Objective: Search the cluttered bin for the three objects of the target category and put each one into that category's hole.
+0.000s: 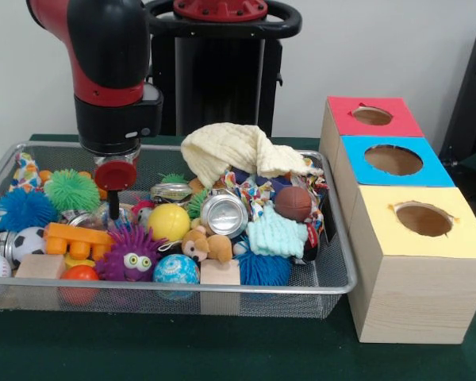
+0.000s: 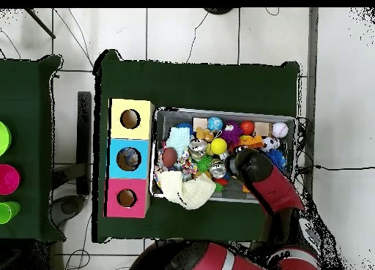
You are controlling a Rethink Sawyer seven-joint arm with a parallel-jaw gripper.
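Observation:
The bin (image 1: 182, 289) is a wide silver wire-mesh basket on the green table, full of toys. It also shows in the overhead view (image 2: 227, 112). My gripper (image 1: 113, 209) hangs under a red disc at the bin's left part. Its thin black tip is down among the toys, just behind an orange plastic brick (image 1: 77, 240) and beside a green spiky ball (image 1: 71, 190). In the overhead view the arm (image 2: 253, 167) hides the gripper. A yellow ball (image 1: 168, 222) and a silver can (image 1: 224, 214) lie in the middle, a brown ball in the right part.
Three wooden boxes with holes stand to the right of the bin: red top (image 1: 373, 117), blue top (image 1: 394, 161), yellow top (image 1: 424, 220). A cream cloth (image 1: 234, 151) drapes over the bin's far rim. A purple spiky toy (image 1: 129, 255) and a wooden block (image 1: 220, 272) lie near the front rim.

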